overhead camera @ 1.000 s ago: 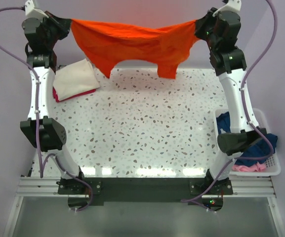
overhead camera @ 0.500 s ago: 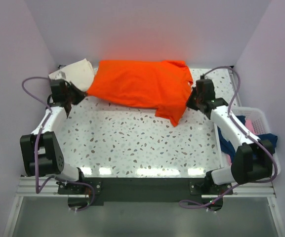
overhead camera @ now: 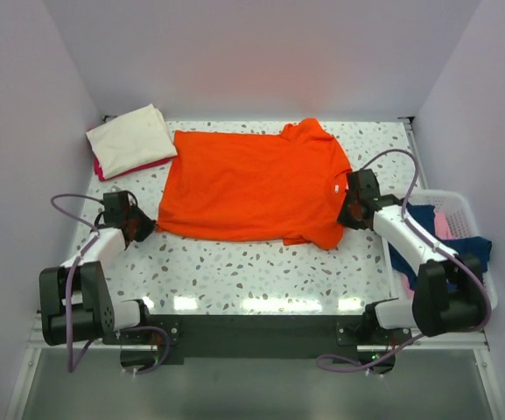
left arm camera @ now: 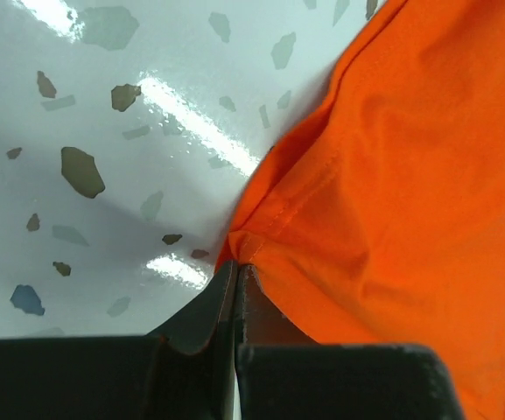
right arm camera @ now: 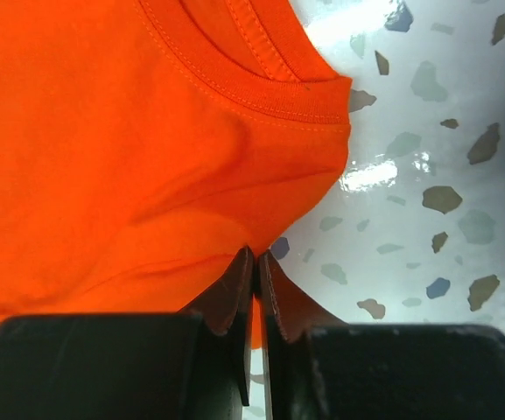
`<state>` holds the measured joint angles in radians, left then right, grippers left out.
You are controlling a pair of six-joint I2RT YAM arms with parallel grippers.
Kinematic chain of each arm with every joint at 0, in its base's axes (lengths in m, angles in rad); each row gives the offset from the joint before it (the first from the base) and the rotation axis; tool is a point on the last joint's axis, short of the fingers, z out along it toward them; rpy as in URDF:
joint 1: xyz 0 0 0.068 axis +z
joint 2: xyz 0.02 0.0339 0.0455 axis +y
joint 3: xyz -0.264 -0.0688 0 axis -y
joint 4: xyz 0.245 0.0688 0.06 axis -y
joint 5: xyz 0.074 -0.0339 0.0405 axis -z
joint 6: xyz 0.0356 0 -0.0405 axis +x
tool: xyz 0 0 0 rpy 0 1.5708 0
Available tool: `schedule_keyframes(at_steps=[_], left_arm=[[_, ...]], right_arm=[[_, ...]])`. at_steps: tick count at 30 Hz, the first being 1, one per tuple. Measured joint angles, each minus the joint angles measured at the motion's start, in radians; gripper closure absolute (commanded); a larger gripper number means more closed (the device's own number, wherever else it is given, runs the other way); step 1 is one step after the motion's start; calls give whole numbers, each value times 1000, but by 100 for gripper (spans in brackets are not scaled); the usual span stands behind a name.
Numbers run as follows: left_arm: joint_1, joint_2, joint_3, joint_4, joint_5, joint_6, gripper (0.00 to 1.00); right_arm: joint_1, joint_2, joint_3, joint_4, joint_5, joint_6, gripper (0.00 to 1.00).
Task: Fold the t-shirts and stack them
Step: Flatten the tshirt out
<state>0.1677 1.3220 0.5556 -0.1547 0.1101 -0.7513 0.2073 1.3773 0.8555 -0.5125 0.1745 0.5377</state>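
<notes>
An orange t-shirt lies spread flat on the speckled table, collar toward the right. My left gripper is low at the shirt's near-left corner and is shut on its hem. My right gripper is low at the shirt's right side and is shut on the fabric just below the collar. A folded cream t-shirt rests on a folded pink one at the back left corner.
A white basket with blue and pink garments stands on the table at its right edge, beside my right arm. Lilac walls close in the back and both sides. A dark rail runs along the near edge.
Both arms came down and toward the near side, pulling the orange t-shirt from hanging in the air to lying spread flat on the table. Both grippers stayed shut on it.
</notes>
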Motion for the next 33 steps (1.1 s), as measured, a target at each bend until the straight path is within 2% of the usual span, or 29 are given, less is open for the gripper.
schedule_keyframes(at_steps=[9, 16, 22, 25, 28, 33], left_arm=[[0, -211, -20, -133, -56, -15, 100], [0, -344, -82, -241, -64, -16, 99], [0, -440, -87, -297, -63, -23, 94], [0, -426, -87, -271, -44, -23, 94], [0, -347, -85, -214, -3, -23, 94], [-5, -175, -51, -148, 44, -21, 94]], right_arm=[[0, -231, -30, -74, 37, -1, 92], [0, -304, -48, -158, 37, 2, 92], [0, -388, -48, -202, 34, 4, 89], [0, -346, -46, -195, 17, 5, 89], [0, -231, -29, -169, 14, 5, 88], [0, -82, 11, -116, 14, 7, 75]])
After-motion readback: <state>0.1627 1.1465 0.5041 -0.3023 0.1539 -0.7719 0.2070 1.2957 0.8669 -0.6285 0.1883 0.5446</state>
